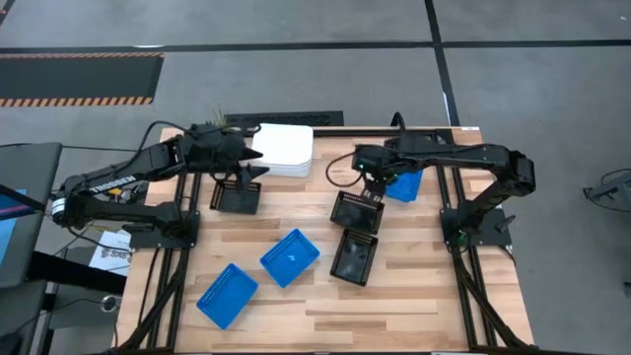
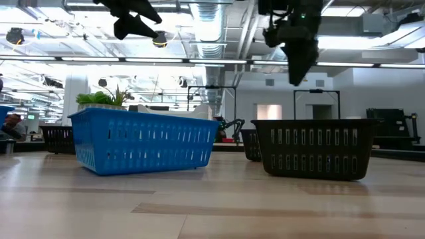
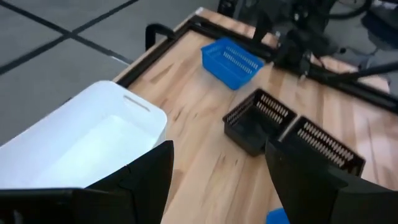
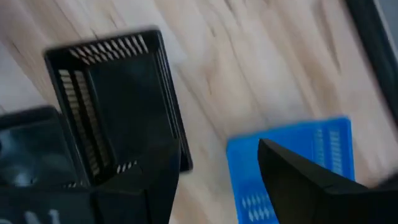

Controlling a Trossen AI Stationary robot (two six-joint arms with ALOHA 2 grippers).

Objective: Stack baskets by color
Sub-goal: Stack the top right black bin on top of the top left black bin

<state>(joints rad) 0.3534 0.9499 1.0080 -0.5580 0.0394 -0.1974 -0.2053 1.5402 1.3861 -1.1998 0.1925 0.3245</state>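
A white basket (image 1: 284, 148) (image 3: 81, 146) stands at the table's far edge. One black basket (image 1: 237, 195) lies left of centre, two more (image 1: 357, 212) (image 1: 353, 256) right of centre. Blue baskets rest at the far right (image 1: 402, 184), near the middle (image 1: 290, 257) and near left (image 1: 226, 294). My left gripper (image 1: 251, 163) (image 3: 217, 186) hovers open between the white basket and the left black one. My right gripper (image 1: 373, 185) (image 4: 217, 186) hangs open, pointing down, above the gap between a black basket (image 4: 115, 99) and the far-right blue one (image 4: 292, 162).
A small green plant (image 2: 103, 99) stands at the far left, behind the left arm. Dark rails frame the table's edges (image 1: 296, 118). Bare wood lies along the near edge (image 1: 394, 316). In the low view the blue basket (image 2: 143, 141) and black basket (image 2: 312, 149) stand side by side.
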